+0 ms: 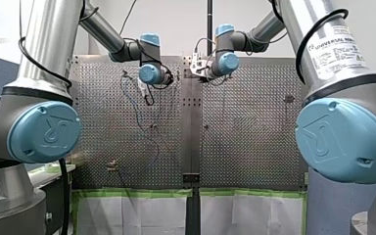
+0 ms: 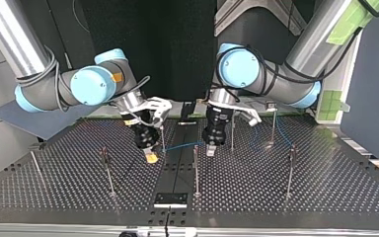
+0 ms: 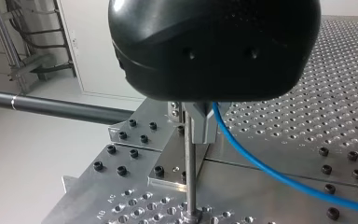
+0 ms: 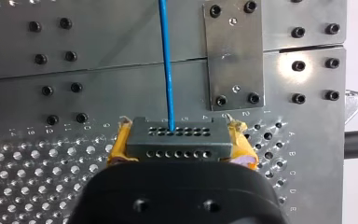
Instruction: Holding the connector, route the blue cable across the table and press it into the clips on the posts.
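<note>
Clamping the grey connector between its yellow pads, my right gripper holds it over the perforated table. The blue cable leaves the connector straight ahead. In the top view it runs toward 3 o'clock to my left gripper, whose metal fingers sit narrow on it, close by a thin post
</note>
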